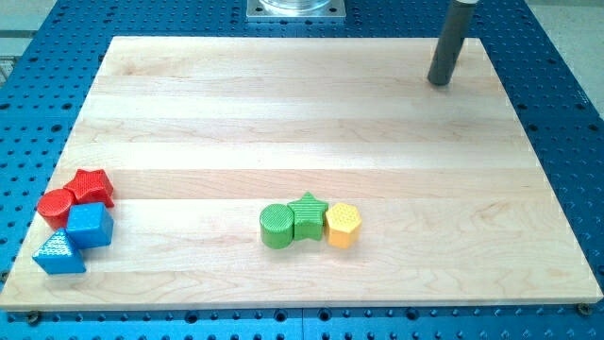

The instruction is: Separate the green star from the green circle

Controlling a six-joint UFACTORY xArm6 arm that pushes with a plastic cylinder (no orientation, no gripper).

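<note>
The green star (308, 216) sits near the view's bottom middle of the wooden board (283, 113). The green circle (276, 227) touches it on its left. A yellow hexagon (343, 225) touches the star on its right. The three form a tight row. My tip (439, 82) is at the view's top right, far from this row, up and to the right of it, touching no block.
A cluster at the view's bottom left holds a red star (92, 187), a red circle (56, 205), a blue cube (90, 226) and a blue triangle (59, 253). A blue perforated table (566, 94) surrounds the board. A metal mount (295, 8) is at the top.
</note>
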